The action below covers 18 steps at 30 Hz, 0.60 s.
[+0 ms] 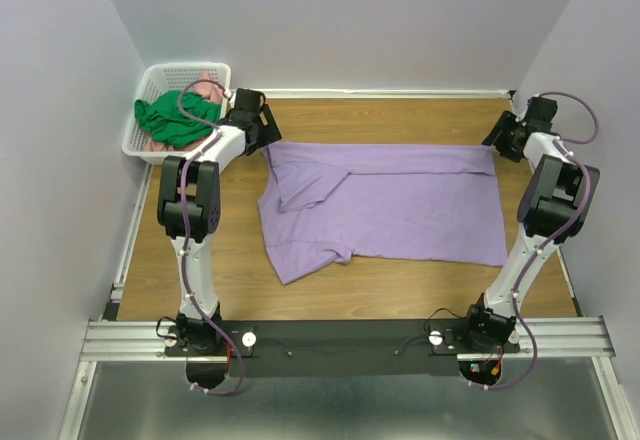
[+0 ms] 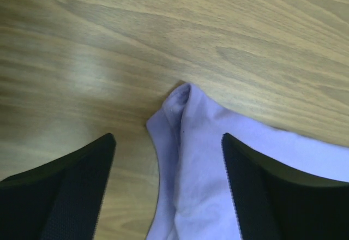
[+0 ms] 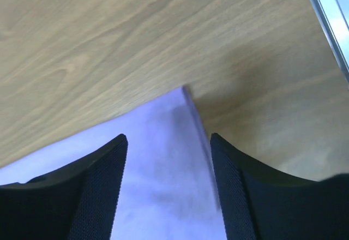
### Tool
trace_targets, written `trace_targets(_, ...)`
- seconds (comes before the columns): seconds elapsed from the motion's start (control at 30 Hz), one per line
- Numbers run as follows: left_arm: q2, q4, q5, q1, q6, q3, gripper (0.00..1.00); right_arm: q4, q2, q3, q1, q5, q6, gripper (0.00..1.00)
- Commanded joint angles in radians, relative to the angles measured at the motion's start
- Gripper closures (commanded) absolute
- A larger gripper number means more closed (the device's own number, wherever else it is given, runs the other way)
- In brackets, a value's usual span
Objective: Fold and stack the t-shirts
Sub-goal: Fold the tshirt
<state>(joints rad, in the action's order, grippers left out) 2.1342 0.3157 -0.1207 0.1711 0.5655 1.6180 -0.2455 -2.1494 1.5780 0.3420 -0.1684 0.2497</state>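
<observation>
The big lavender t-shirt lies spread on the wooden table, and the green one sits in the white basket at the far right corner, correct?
Not quite: the top external view shows the white plastic lattice basket at the far left corner. The large lavender-purple t-shirt does lie spread on the wooden table, with the bright green t-shirt in that basket.

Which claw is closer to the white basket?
Left. The left claw sits just beside the basket; the right claw is far off at the purple shirt's other corner.
</observation>
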Motion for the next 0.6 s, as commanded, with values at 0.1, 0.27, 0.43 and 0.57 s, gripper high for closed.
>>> trace_targets(0.1, -0.262, 0.017, -0.022, 0.021, 0.05, -0.108, 0.04, -0.006, 0.288, -0.16, -0.023, 0.003, 0.14, 0.18)
trace_targets(0.27, -0.407, -0.003, -0.002, 0.064, 0.071, -0.3, 0.05, 0.002, 0.393, -0.289, -0.041, -0.045, 0.238, 0.2)
trace_targets(0.43, -0.525, -0.043, 0.02, 0.129, 0.067, -0.464, 0.11, 0.063, 0.468, -0.44, -0.099, -0.199, 0.349, 0.24)
trace_targets(0.57, -0.583, -0.041, -0.036, 0.243, 0.039, -0.561, 0.11, 0.127, 0.513, -0.53, -0.274, -0.273, 0.378, 0.24)
